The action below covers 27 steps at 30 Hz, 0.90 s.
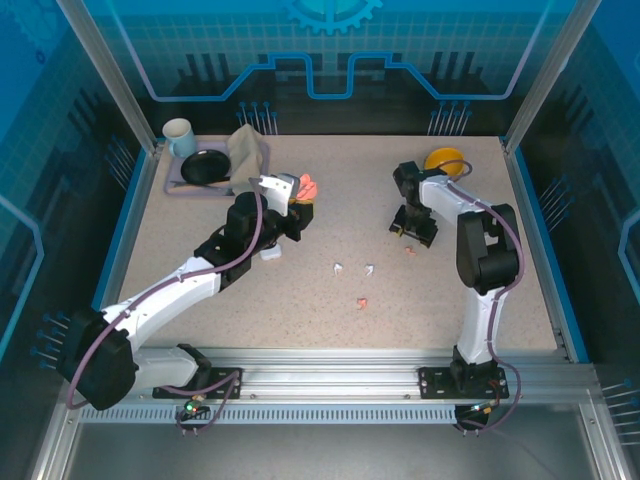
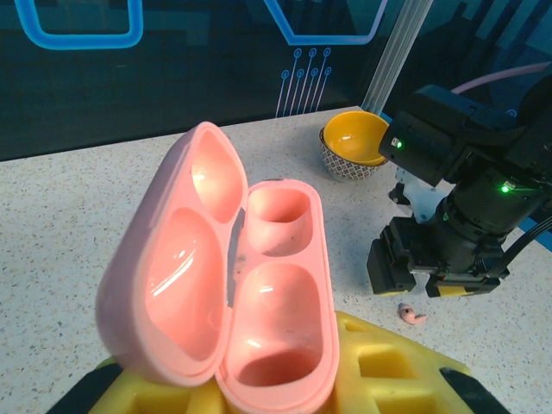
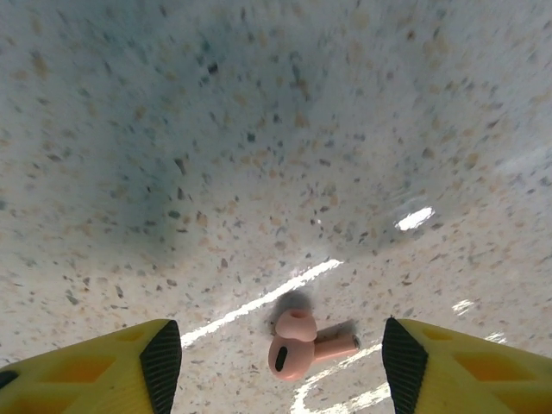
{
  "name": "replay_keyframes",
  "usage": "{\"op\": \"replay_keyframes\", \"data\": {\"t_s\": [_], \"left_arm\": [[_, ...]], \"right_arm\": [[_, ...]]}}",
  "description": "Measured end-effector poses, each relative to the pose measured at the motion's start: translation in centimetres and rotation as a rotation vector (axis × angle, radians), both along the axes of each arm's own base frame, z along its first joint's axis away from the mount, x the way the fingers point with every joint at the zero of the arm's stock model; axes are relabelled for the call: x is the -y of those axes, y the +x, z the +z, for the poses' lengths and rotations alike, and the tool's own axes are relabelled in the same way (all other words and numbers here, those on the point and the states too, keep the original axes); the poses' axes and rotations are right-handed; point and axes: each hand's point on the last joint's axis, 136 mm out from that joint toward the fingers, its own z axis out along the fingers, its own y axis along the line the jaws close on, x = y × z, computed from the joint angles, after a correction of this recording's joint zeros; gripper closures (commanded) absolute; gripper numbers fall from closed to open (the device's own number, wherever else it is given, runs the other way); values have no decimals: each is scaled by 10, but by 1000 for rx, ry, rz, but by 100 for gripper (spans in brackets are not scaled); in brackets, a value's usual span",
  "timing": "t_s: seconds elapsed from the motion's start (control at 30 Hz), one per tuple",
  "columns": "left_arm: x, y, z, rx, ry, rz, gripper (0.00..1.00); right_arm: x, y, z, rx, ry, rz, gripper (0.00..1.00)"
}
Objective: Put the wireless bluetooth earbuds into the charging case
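Clamps open pink charging case (image 2: 233,285) in left claw (image 1: 297,200), both wells empty. Straddles one salmon earbud (image 3: 291,345) on the table (image 1: 350,180) with right claw (image 3: 281,366) spread apart, not gripping. Leaves two white earbuds (image 1: 338,268) and another salmon earbud (image 1: 361,303) loose toward the near edge.

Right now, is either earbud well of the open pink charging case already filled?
No, in the left wrist view both wells of the pink charging case are empty, lid swung open.
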Motion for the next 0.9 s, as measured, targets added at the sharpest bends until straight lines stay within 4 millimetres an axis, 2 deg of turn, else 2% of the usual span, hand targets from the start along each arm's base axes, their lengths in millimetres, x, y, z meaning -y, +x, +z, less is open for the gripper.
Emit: {"op": "replay_keyframes", "data": {"t_s": [0.2,0.4,0.77,0.9], "left_arm": [[0,0,-2,-5,4,0,100],[0,0,-2,-6,4,0,100],[0,0,-2,-6,4,0,100],[0,0,-2,-6,4,0,100]], "right_arm": [[-9,-1,-12,-13,52,3,34],[-12,-11,-21,-41,73,2,35],[-16,-19,-21,-23,100,-8,36],[-22,-21,-14,-15,110,-2,36]]}}
